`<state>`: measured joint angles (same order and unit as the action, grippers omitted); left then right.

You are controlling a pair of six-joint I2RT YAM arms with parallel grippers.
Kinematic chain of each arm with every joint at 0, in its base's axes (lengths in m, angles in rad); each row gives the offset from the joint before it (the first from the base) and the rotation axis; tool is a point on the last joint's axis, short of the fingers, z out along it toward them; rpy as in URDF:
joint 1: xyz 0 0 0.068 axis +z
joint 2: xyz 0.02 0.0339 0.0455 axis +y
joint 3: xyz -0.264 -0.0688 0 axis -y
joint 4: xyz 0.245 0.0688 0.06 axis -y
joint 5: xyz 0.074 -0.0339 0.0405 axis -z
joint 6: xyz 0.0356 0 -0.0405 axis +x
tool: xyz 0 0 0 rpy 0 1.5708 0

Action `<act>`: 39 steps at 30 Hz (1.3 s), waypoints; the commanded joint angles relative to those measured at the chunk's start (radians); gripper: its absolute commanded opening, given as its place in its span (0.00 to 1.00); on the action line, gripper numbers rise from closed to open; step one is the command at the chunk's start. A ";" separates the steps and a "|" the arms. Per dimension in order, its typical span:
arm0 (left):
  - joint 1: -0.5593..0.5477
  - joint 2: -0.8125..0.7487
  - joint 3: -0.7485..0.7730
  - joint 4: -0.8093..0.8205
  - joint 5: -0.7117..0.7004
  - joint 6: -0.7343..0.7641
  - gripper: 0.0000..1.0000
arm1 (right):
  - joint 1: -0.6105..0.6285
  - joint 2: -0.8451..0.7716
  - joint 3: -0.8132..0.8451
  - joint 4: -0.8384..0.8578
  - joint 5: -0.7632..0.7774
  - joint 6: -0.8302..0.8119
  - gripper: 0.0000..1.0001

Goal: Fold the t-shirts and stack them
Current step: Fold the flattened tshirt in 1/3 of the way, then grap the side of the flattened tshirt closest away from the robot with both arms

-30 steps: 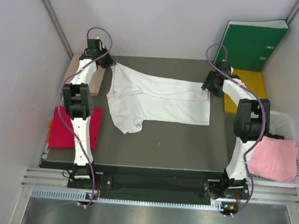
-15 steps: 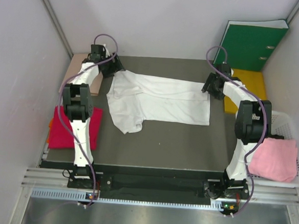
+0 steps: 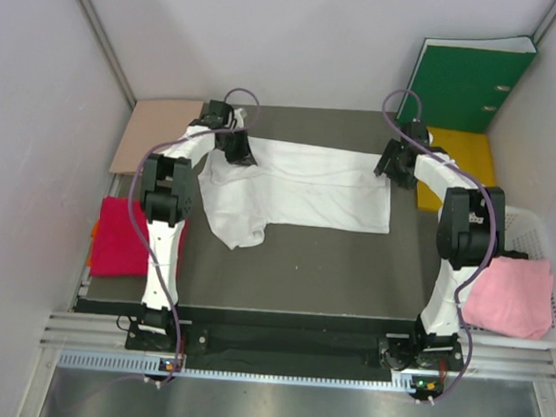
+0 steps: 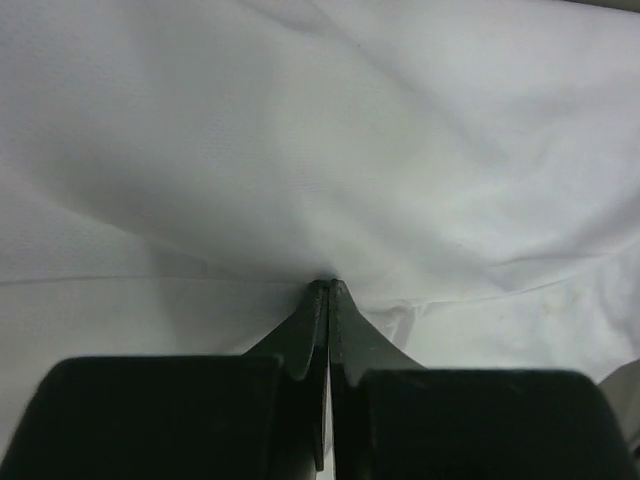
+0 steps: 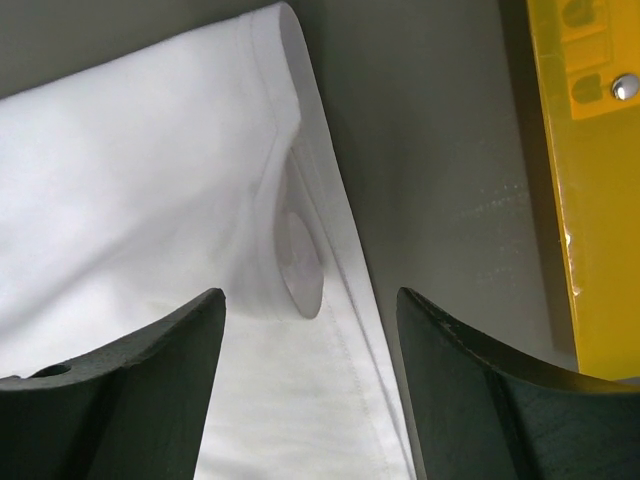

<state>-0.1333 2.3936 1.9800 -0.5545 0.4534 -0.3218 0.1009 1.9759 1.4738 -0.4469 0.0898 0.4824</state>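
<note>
Centrally, dark table (image 3: pixel 332 260), t-shirt (image 3: pixel 308 187); pale walls (image 3: pixel 299 38)

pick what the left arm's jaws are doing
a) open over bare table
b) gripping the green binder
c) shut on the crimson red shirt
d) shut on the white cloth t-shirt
d: in the left wrist view the left arm's jaws are pressed together, and the white cloth t-shirt puckers into folds right at their tips, filling the rest of that view.

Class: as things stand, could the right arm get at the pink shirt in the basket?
Probably yes: the pink shirt lies uncovered in the basket on that arm's side, and the right gripper is open.
</note>
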 commanded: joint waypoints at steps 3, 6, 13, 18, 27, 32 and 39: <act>-0.006 -0.060 -0.095 -0.025 0.022 0.063 0.00 | -0.001 -0.074 -0.040 0.051 -0.002 0.008 0.69; -0.015 -0.128 -0.182 -0.036 0.016 0.081 0.00 | -0.001 -0.071 -0.046 0.056 -0.004 0.010 0.70; -0.054 -0.372 -0.450 -0.012 -0.059 0.113 0.00 | -0.001 -0.052 -0.033 0.057 -0.004 0.007 0.79; -0.080 -0.491 -0.544 -0.019 -0.090 0.138 0.00 | -0.001 -0.042 -0.027 0.060 -0.024 -0.007 0.79; -0.118 -0.557 -0.675 -0.062 -0.070 0.141 0.00 | -0.013 -0.051 -0.035 0.016 -0.051 -0.019 0.79; -0.117 -0.651 -0.721 -0.123 -0.062 0.133 0.06 | -0.078 -0.136 -0.107 -0.027 -0.130 0.028 0.78; -0.152 -0.853 -0.805 -0.215 -0.056 0.128 0.29 | -0.168 -0.267 -0.262 -0.156 -0.246 0.035 0.77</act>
<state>-0.2543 1.6684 1.2034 -0.6945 0.3969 -0.2016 -0.0395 1.8053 1.2579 -0.5068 -0.0845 0.5133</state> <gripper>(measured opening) 0.256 0.768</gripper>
